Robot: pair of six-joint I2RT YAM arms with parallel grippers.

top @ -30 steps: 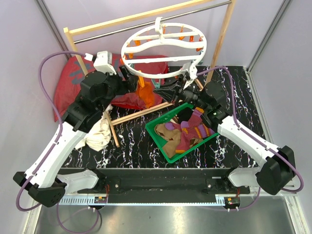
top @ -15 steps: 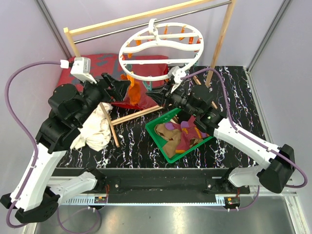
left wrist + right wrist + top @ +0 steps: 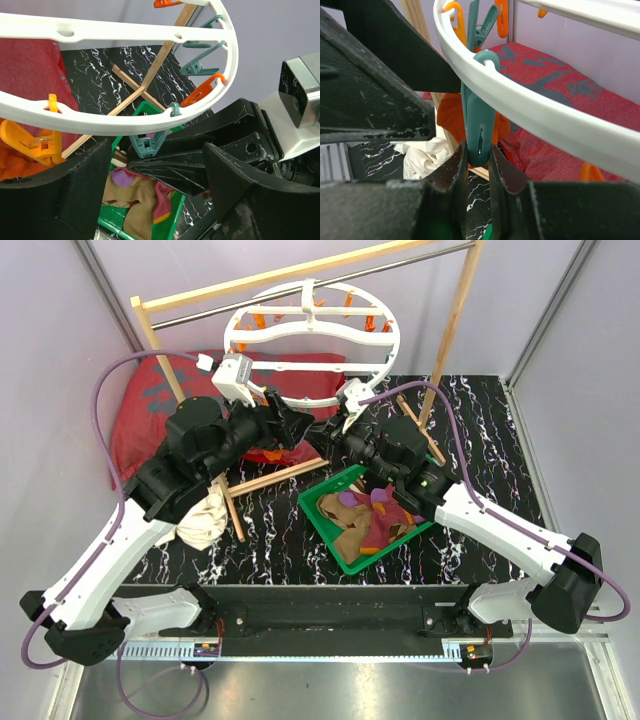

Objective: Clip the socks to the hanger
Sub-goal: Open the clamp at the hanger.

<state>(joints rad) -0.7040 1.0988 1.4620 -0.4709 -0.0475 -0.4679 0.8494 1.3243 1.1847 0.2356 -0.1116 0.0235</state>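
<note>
Hanger (image 3: 392, 340) rim, 6 o'clock: right gripper (image 3: 477, 165) pinches a teal clip (image 3: 479, 125); left gripper (image 3: 295, 427) hangs released. Clip-opening step, by appearance. Next move likely closes the left gripper at the teal clip.

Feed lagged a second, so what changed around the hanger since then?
The hanger swung to the left. The right pincer slid left and now pinches a teal clip on its rim. The left pincer swung out left, then returned beneath the hanger, open. The green bin and its socks stayed put.
</note>
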